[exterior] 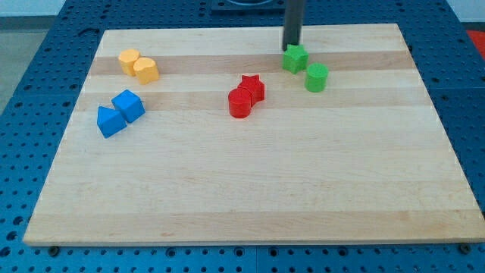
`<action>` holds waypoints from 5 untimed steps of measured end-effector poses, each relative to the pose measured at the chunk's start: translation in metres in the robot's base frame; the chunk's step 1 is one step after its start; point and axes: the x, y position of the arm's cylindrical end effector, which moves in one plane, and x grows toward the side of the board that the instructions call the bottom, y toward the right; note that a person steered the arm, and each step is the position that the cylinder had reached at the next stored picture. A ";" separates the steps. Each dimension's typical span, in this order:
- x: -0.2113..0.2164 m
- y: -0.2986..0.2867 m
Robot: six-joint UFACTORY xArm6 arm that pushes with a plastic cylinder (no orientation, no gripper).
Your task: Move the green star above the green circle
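Note:
The green star [295,58] lies near the view's top, right of centre, on the wooden board [250,189]. The green circle [317,77], a short cylinder, sits just to its lower right, almost touching it. My tip [292,46] is at the star's upper edge, touching or nearly touching it; the dark rod rises from there out of the view's top.
A red star [251,88] and a red cylinder [239,104] sit together near the centre. Two yellow blocks [138,64] lie at the upper left. Two blue blocks [120,111] lie below them. The board rests on a blue perforated table [45,83].

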 end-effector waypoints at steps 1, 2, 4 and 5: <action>0.014 -0.026; 0.044 -0.024; 0.062 0.022; 0.040 -0.015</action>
